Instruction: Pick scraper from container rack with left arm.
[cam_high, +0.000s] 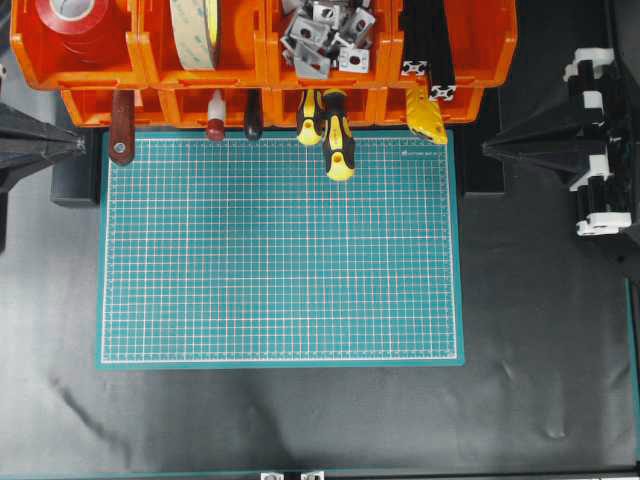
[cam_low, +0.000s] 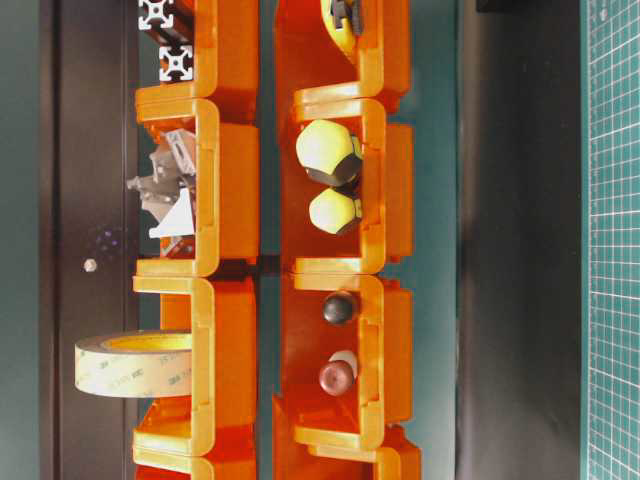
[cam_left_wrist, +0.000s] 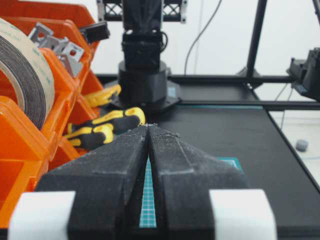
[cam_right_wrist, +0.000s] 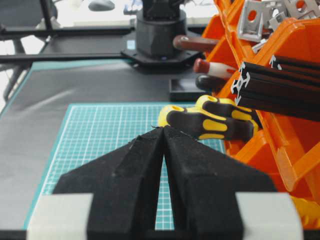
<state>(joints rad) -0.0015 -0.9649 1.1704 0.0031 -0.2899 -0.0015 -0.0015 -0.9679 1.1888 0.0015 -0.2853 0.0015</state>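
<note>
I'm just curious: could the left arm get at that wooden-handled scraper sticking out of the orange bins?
Probably yes. The scraper handle juts from the container rack at its left end, nearest the left arm, with nothing between.

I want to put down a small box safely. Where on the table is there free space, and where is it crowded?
The green mat is bare from below the screwdrivers down to its front edge. The black tabletop in front of the mat is also bare. It is crowded along the mat's back edge, where the scraper and other handles hang out of the container rack.
</note>
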